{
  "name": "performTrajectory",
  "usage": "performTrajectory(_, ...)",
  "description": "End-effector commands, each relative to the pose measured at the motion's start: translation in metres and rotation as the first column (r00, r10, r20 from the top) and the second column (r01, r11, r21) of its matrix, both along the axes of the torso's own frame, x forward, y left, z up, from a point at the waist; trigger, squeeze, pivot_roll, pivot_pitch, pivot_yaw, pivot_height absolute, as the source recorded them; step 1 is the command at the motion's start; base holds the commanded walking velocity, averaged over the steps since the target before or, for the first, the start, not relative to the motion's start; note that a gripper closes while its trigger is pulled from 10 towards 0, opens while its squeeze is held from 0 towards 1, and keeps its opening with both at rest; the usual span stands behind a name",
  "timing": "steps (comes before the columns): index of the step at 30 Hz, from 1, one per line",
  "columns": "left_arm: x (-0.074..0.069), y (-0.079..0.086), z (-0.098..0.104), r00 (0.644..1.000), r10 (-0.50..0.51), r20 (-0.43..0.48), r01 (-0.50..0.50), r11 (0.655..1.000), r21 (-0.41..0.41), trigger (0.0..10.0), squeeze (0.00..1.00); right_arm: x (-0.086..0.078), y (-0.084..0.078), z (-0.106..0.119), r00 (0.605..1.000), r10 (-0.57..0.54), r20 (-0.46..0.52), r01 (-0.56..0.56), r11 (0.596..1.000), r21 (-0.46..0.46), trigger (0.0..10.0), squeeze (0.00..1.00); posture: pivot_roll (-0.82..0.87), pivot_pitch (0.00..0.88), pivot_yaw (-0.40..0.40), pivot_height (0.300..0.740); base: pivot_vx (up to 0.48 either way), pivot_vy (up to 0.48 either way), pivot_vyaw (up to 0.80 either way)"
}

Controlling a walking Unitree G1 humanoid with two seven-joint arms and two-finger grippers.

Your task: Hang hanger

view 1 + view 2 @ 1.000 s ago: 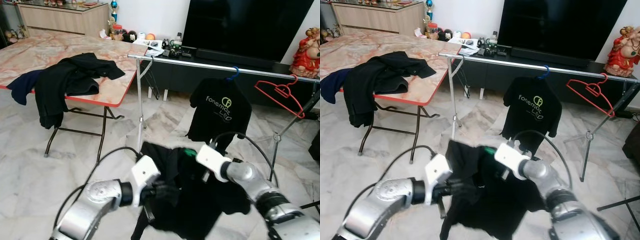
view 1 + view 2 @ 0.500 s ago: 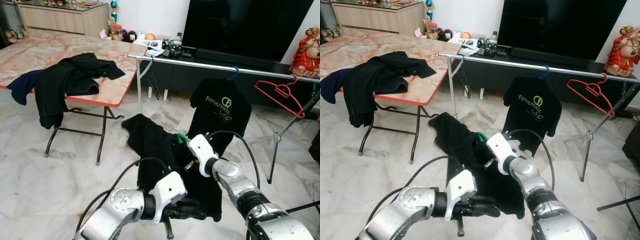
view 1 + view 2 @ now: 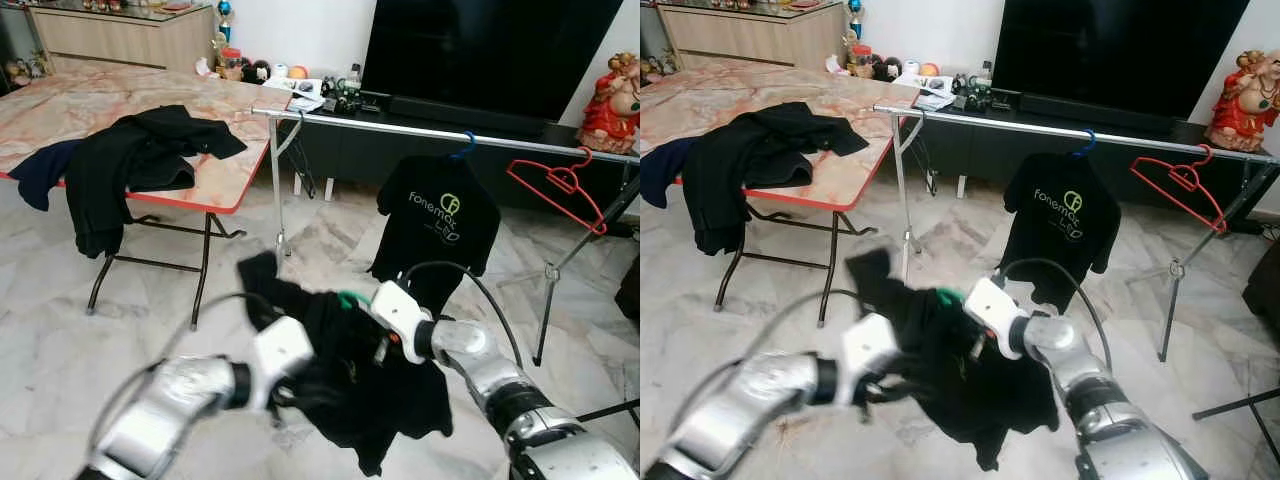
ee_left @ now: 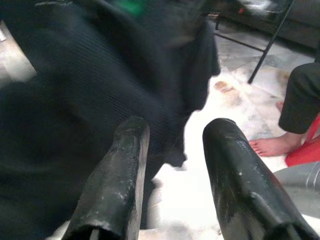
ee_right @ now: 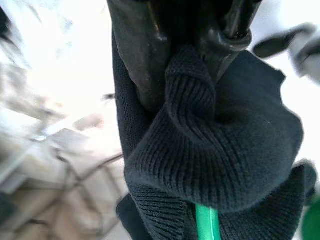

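A black garment [image 3: 372,395] hangs bunched on a green hanger [image 3: 347,298] low in front of me, over the floor. My right gripper [image 5: 187,65] is shut on the knitted collar, with the green hanger rod [image 5: 207,222] just below its fingers. My left gripper [image 4: 176,130] is open beside the garment's left side [image 4: 60,115], with the garment's edge and floor showing through the gap between its fingers. Beyond stands the silver clothes rail [image 3: 420,130], which carries a black printed T-shirt [image 3: 438,222] on a blue hanger and a bare red hanger [image 3: 560,185].
A folding table [image 3: 232,192] with a heap of dark clothes [image 3: 140,155] stands at the left. A TV cabinet [image 3: 350,150] runs behind the rail. The rail's legs [image 3: 548,290] stand at the right. A person's bare foot [image 4: 272,146] rests on the floor nearby.
My left arm has moved slightly left. The garment has bunched up and dropped lower on its left side. My right gripper keeps its hold.
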State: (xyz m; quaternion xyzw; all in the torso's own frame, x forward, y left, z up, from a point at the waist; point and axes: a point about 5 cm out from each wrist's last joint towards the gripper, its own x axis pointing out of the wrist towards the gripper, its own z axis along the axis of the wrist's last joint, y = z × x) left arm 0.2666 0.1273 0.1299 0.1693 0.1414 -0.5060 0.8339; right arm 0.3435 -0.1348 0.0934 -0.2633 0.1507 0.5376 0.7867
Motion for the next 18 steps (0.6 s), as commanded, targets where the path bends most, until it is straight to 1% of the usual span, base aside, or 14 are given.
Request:
performTrajectory(1,-0.001,-0.001,0.002,1.000,-0.021,0.009,0.021,1.000,-0.004,10.0,1.00,-0.002,-0.003,0.004,0.996,0.085,0.019,-0.084,0.995,-0.056,0.0,0.00,0.22,0.000,-0.133,0.740,0.000,0.000,0.00)
performTrajectory(2,-0.001,-0.001,0.002,1.000,-0.021,0.009,0.021,1.000,-0.004,10.0,1.00,-0.002,-0.003,0.004,0.996,0.085,0.019,-0.084,0.995,-0.056,0.0,0.00,0.22,0.000,-0.133,0.740,0.000,0.000,0.00)
performTrajectory(3,-0.001,0.000,0.001,1.000,-0.021,0.008,0.021,1.000,0.009,10.0,1.00,-0.004,-0.005,0.002,0.994,0.111,0.009,-0.110,0.990,-0.093,0.0,0.00,0.22,0.000,-0.135,0.740,0.000,0.000,0.00)
performTrajectory(5,-0.002,0.002,0.002,0.999,-0.033,0.005,0.033,0.999,0.018,10.0,1.00,-0.005,-0.007,0.000,0.991,0.133,-0.005,-0.132,0.982,-0.137,0.0,0.00,0.22,0.000,-0.135,0.740,0.000,0.000,0.00)
performTrajectory(6,-0.004,0.002,0.002,0.999,-0.050,-0.002,0.050,0.999,0.022,10.0,1.00,-0.006,-0.009,-0.003,0.988,0.154,-0.021,-0.155,0.972,-0.178,0.0,0.00,0.23,0.000,-0.140,0.740,0.000,0.000,0.00)
performTrajectory(9,-0.007,0.003,0.001,0.997,-0.071,-0.021,0.072,0.997,0.027,10.0,1.00,-0.009,-0.010,-0.007,0.983,0.179,-0.037,-0.183,0.956,-0.228,0.0,0.00,0.24,0.000,-0.145,0.740,0.000,0.000,0.00)
performTrajectory(11,-0.010,0.004,0.000,0.996,-0.084,-0.036,0.085,0.996,0.031,10.0,1.00,-0.010,-0.009,-0.008,0.980,0.194,-0.048,-0.200,0.953,-0.228,0.0,0.00,0.24,0.000,-0.149,0.740,0.000,0.000,0.00)
performTrajectory(14,-0.012,0.005,-0.007,0.995,-0.086,-0.052,0.089,0.994,0.064,10.0,1.00,-0.012,-0.003,-0.008,0.971,0.228,-0.065,-0.237,0.952,-0.193,0.0,0.00,0.25,0.000,-0.157,0.740,0.000,0.000,0.00)
performTrajectory(15,-0.012,0.005,-0.007,0.995,-0.086,-0.052,0.089,0.994,0.064,10.0,1.00,-0.012,-0.003,-0.008,0.971,0.228,-0.065,-0.237,0.952,-0.193,0.0,0.00,0.25,0.000,-0.157,0.740,0.000,0.000,0.00)
performTrajectory(16,-0.012,0.006,-0.013,0.995,-0.083,-0.062,0.089,0.992,0.088,10.0,1.00,-0.014,0.000,-0.007,0.962,0.261,-0.076,-0.271,0.948,-0.167,0.0,0.00,0.25,0.000,-0.158,0.740,0.000,0.000,0.00)
performTrajectory(18,-0.012,0.007,-0.018,0.994,-0.079,-0.069,0.086,0.990,0.110,10.0,1.00,-0.015,0.001,-0.006,0.954,0.287,-0.082,-0.297,0.942,-0.157,0.0,0.00,0.25,0.000,-0.158,0.740,0.000,0.000,0.00)
